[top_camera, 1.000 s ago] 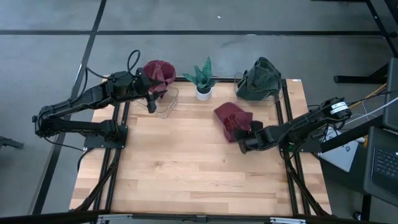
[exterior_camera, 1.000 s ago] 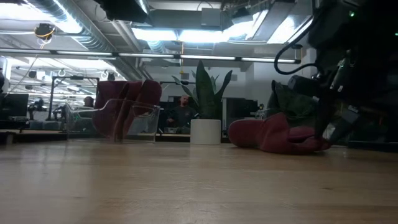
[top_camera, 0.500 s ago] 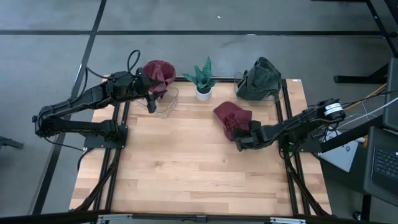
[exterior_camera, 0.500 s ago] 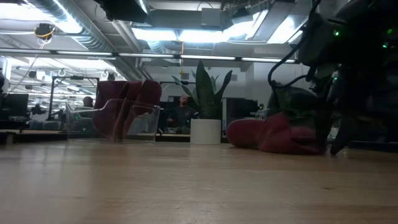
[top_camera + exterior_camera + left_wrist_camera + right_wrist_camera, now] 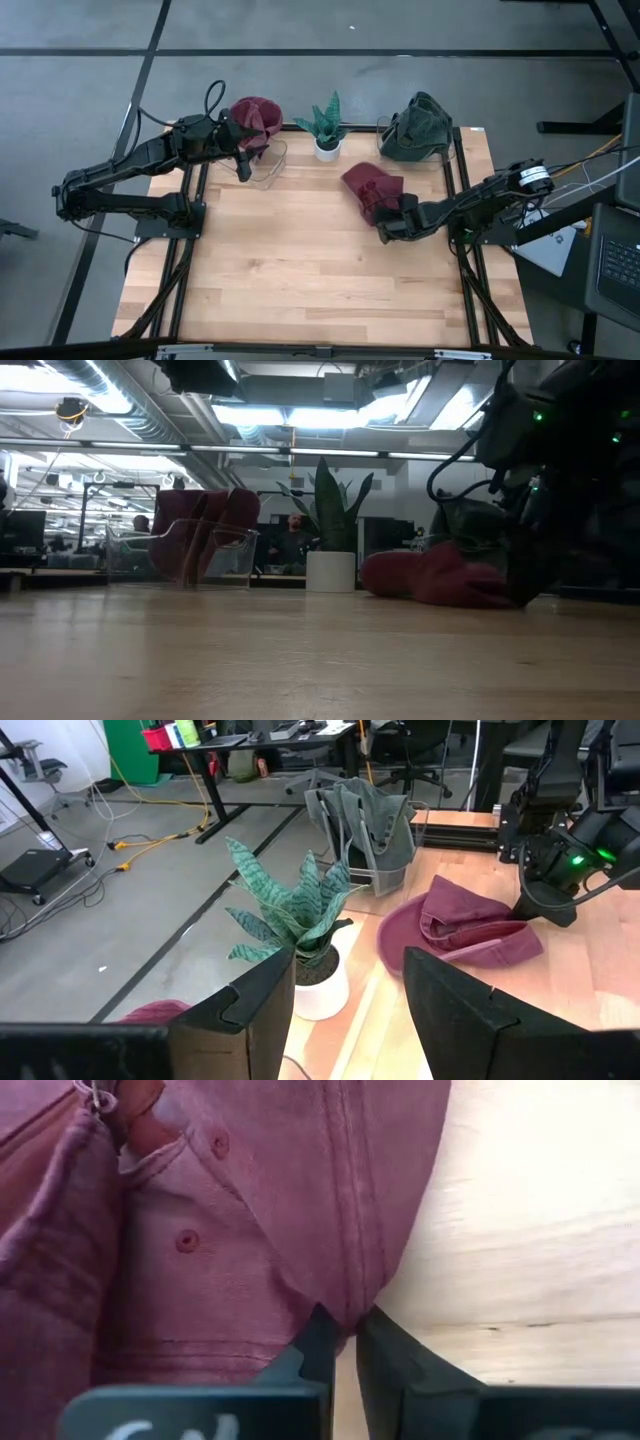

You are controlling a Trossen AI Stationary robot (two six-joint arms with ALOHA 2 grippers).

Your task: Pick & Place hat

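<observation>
A maroon hat (image 5: pixel 370 188) lies crumpled on the wooden table right of centre, also seen in the low view (image 5: pixel 430 575) and in the left wrist view (image 5: pixel 460 925). My right gripper (image 5: pixel 388 230) sits at its near-right edge, shut on it (image 5: pixel 345 1330). My left gripper (image 5: pixel 243 162) waits open (image 5: pixel 350 1010) at the far left, beside a clear holder (image 5: pixel 270 168) that carries a second maroon hat (image 5: pixel 255 118). My right gripper pinches a stitched edge (image 5: pixel 350 1295) of the maroon hat between its two fingertips. It comes in low from the table's near-right side. The hat lies on the table, spread away from the fingers.
A potted plant (image 5: pixel 327 130) stands at the far edge between the clear holder and a stand bearing a green hat (image 5: pixel 418 128). Bare wood (image 5: pixel 300 270) fills the near half of the table. People and desks show in the room beyond in the low view.
My right gripper has moved down and closed on the maroon hat's near-right edge. The hat has slid slightly toward the far left.
</observation>
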